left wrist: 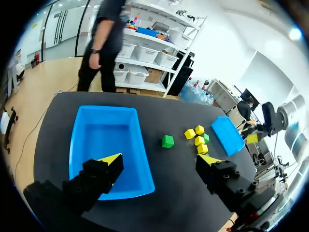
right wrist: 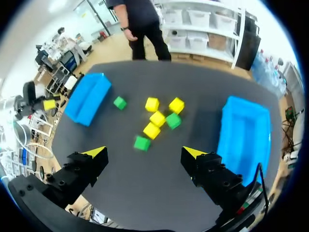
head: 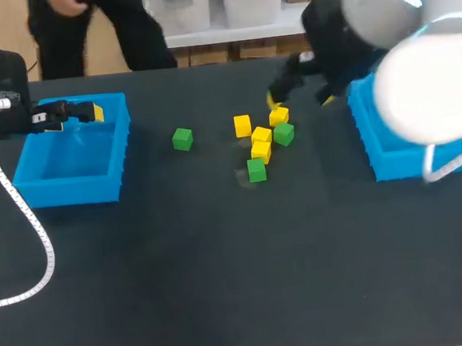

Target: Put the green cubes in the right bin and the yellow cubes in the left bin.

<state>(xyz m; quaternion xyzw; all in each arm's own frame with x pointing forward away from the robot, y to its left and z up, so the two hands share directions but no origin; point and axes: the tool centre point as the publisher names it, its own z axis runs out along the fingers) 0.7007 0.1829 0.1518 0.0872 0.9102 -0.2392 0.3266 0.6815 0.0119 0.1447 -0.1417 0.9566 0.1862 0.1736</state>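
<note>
left gripper [left wrist: 159, 162]: fingers spread wide, nothing between them. It's hanging up over the inner side wall of the left bin.

left bin [left wrist: 107, 137]: blue, right under and just ahead of my left gripper. One finger lines up over its inside, the other sits out over the table [head: 226, 288].

lone green cube [left wrist: 167, 141]: straight ahead of my left gripper, just past the left bin's side wall. It sits on its own, apart from the rest of the cubes.

right gripper [right wrist: 145, 153]: also wide open and pinching nothing, hovering above the table with the pile in front of it.

near green cube [right wrist: 141, 143]: closest cube to my right gripper, just ahead of it and pretty much centred between the fingers.

yellow cubes [right wrist: 157, 118]: four of them, a bit further ahead of my right gripper than the near green cube. Two sit in a short line running away from the fingers, and two more are side by side with a gap between them at the back.

third green cube [right wrist: 173, 121]: tucked in just beside the yellow cubes, on the side toward the right bin.

right bin [right wrist: 246, 135]: blue, off to the side of my right gripper, beyond the finger that's further from the left bin. It stands apart from the pile.
</note>
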